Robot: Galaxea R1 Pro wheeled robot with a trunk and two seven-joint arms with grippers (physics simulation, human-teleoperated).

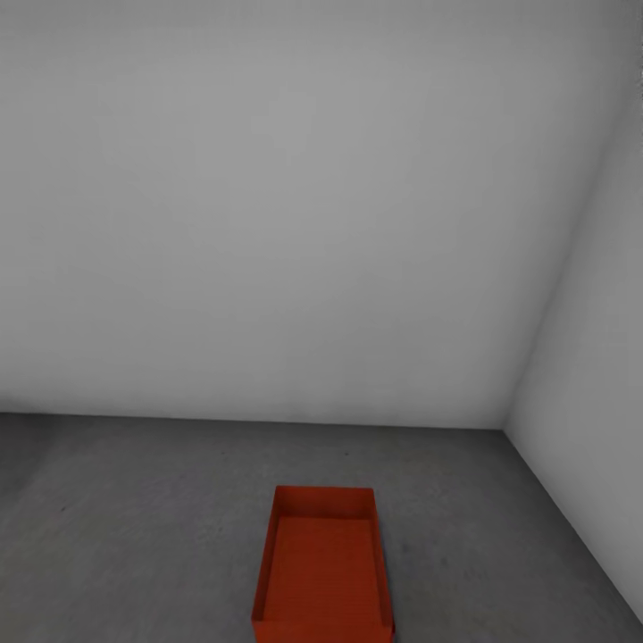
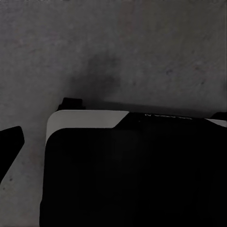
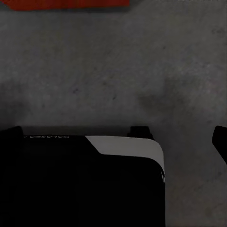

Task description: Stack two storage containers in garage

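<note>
Either end effector's state cannot be told, perhaps from darkness; one storage container sits on the floor.

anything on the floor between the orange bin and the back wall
Nothing: in the head view only bare grey concrete floor lies between the bin and the back wall.

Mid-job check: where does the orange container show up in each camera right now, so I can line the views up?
Head view: the orange container sits on the grey concrete floor, low and centre, open top up, well in front of the back wall.
Left wrist view: I can't make out the container here; concrete floor and dark robot body.
Right wrist view: a strip of orange container at the picture's edge.
Shared landmark: the mottled concrete floor.
</note>
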